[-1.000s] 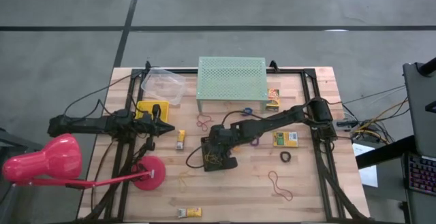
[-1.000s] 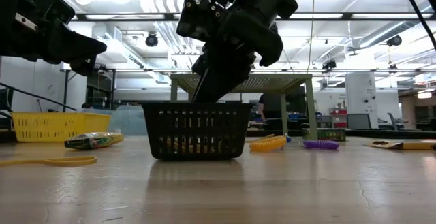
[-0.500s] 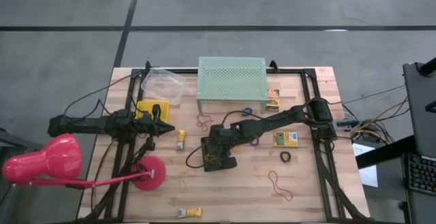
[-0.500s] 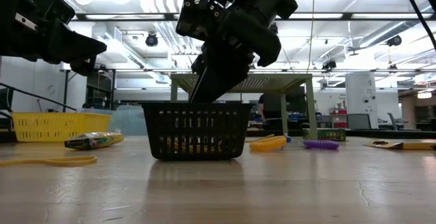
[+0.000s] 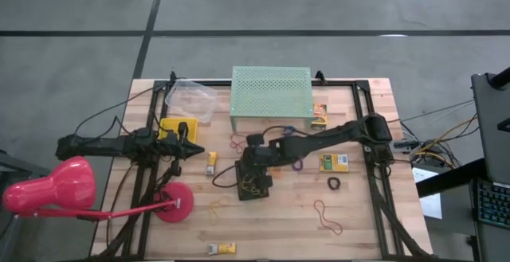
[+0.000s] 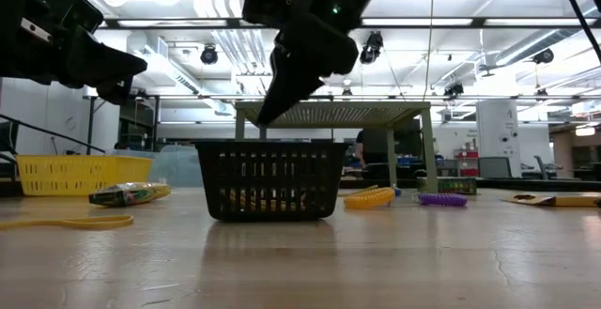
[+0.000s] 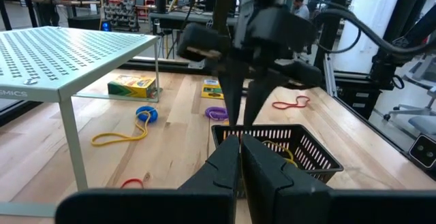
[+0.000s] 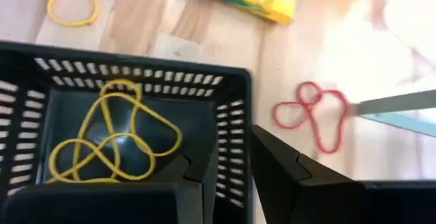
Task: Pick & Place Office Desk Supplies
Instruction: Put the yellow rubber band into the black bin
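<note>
**A:** Where's the right gripper (image 6: 266, 112)?

**B:** It hangs just above the rim of the black basket (image 5: 253, 184) at mid-table. Its fingers stand slightly apart with nothing between them. One fingertip is over the basket's inside, the other over its wall.

**A:** What's in the basket?

**B:** Yellow rubber bands (image 8: 112, 139), tangled on the bottom.

**A:** And the left gripper (image 5: 198, 152)?

**B:** Out over the table's left side, pointing toward the basket, fingers pressed together and empty.

**A:** What lies around?

**B:** A red rubber band (image 8: 312, 114) on the wood just beside the basket, toward the mint-green perforated stand (image 5: 270, 91). A small yellow printed box (image 5: 212, 160) sits between the left gripper and the basket. A purple band (image 5: 298, 166) and a blue ring (image 5: 289, 130) lie near the right arm. Farther right are a yellow-green box (image 5: 334, 162) and a black ring (image 5: 334, 183), with another red band (image 5: 327, 215) nearer the front. A yellow band (image 5: 214, 209) and a second small box (image 5: 222, 248) lie at the front left.

**A:** Anything crowding the left side?

**B:** The pink desk lamp (image 5: 49, 186), a yellow tray (image 5: 170, 127) and a clear container (image 5: 191, 99).
</note>
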